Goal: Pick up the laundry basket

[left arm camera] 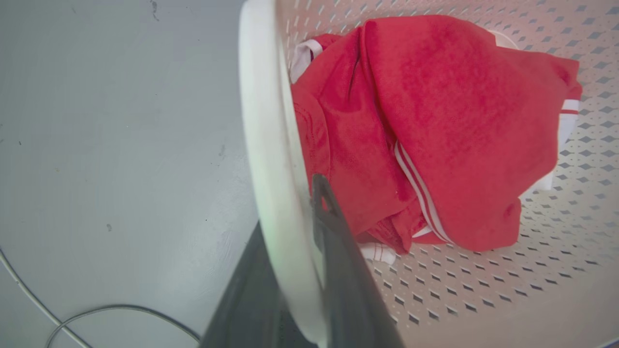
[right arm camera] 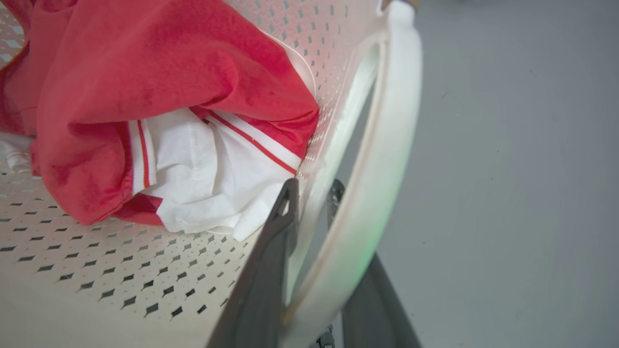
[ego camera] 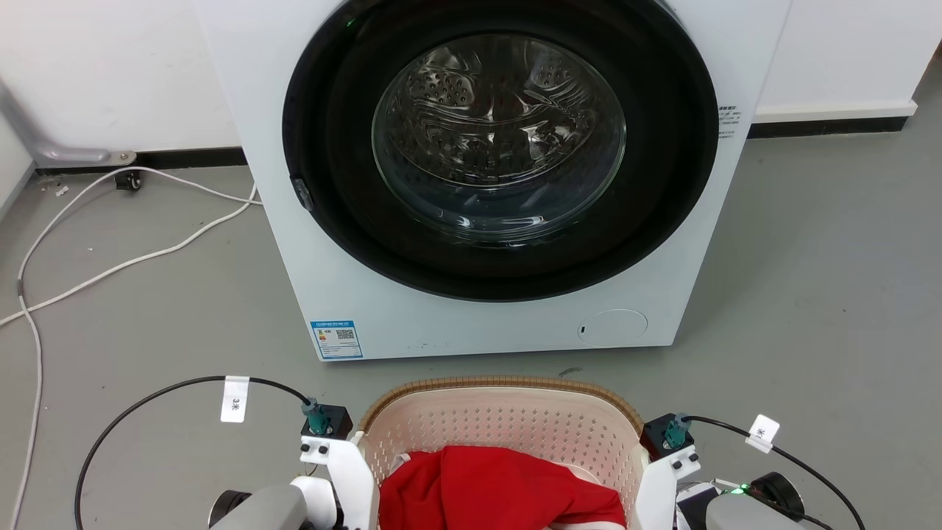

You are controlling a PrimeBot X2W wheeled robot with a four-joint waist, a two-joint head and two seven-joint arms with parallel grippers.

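The laundry basket (ego camera: pixel 500 423), cream and perforated with a brown woven-look rim (ego camera: pixel 500 383), sits low in the head view just in front of the washer. A red garment (ego camera: pixel 500 493) with white trim lies inside it. In the left wrist view my left gripper (left arm camera: pixel 295 203) is shut across the white side handle (left arm camera: pixel 266 145), one finger inside the basket and one outside. In the right wrist view my right gripper (right arm camera: pixel 313 188) is shut across the basket's wall by the other white handle (right arm camera: pixel 387 145). I cannot tell whether the basket is off the floor.
A white front-loading washer (ego camera: pixel 500 331) with its round glass door (ego camera: pixel 500 140) closed stands directly ahead. White cables (ego camera: pixel 110 265) trail over the grey floor to the left. Black cables (ego camera: pixel 147 397) loop out from both wrists. A white wall runs behind.
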